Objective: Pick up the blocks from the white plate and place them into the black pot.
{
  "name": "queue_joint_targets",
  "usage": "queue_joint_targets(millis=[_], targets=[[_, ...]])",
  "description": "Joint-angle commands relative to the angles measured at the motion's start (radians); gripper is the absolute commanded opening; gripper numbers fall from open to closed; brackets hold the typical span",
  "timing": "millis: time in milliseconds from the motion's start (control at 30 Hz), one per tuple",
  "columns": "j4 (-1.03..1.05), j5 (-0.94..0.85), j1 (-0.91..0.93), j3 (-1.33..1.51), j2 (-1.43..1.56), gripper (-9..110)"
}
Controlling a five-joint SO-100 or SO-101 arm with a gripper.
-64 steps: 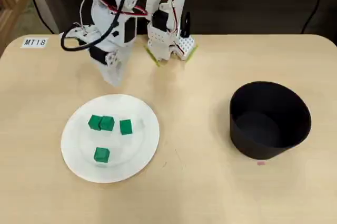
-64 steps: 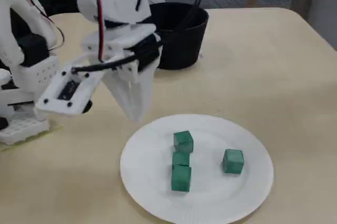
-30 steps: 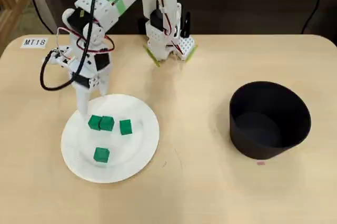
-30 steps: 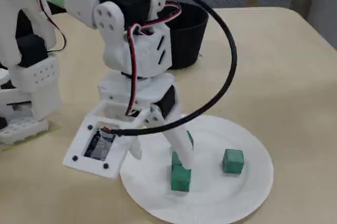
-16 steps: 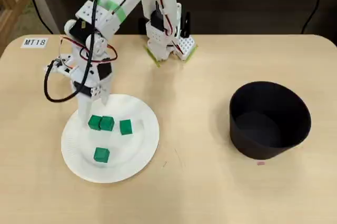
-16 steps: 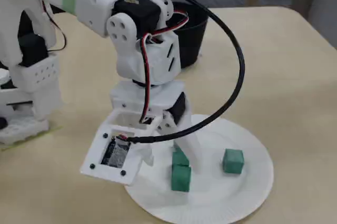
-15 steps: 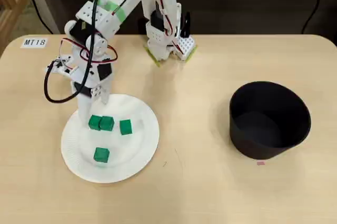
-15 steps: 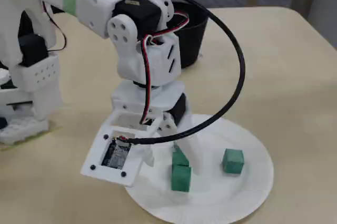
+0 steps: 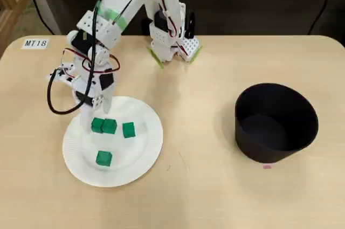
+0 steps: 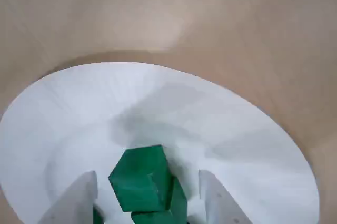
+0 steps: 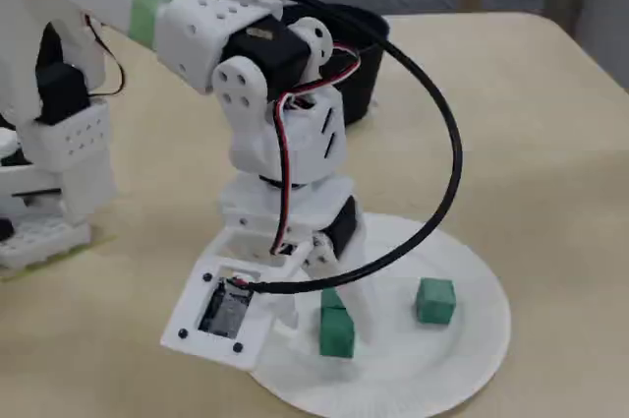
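Observation:
The white plate (image 9: 135,159) lies at the left of the table in the overhead view, with four green blocks on it: two touching (image 9: 103,126), one to their right (image 9: 128,130) and one nearer the front (image 9: 104,158). My gripper (image 9: 97,121) is lowered onto the plate, open, with its fingers either side of one block of the touching pair. In the wrist view a block (image 10: 141,181) sits between the two white fingers (image 10: 73,203), with gaps on both sides, over the plate (image 10: 158,97). The fixed view shows the gripper (image 11: 329,315), three blocks (image 11: 336,328) (image 11: 435,300) and the plate (image 11: 462,349). The black pot (image 9: 269,148) stands empty at the right and is partly hidden behind the arm in the fixed view (image 11: 369,74).
The arm's base (image 9: 172,40) stands at the table's back edge. A black cable loop (image 9: 51,99) hangs left of the gripper. A label reading MT18 (image 9: 35,43) lies at the back left. Bare tabletop (image 9: 199,132) separates the plate and the pot.

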Motion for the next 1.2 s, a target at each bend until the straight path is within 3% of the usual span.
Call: queue_joint_targets(millis=[0,200,433,633,833,1167], targets=[[-0.037,0.025,-0.011,-0.049,0.003,19],[-0.083,0.094,-0.025,-0.054,-0.006,-2],[-0.083,0.120,-0.038,-0.061,0.057,-2],[-0.077,0.210,-0.114,-0.061,0.288,-2],[-0.020,0.321,-0.350,-0.061,0.505,-2],[0.051,0.428,-0.923,-0.063,0.614,-2]])
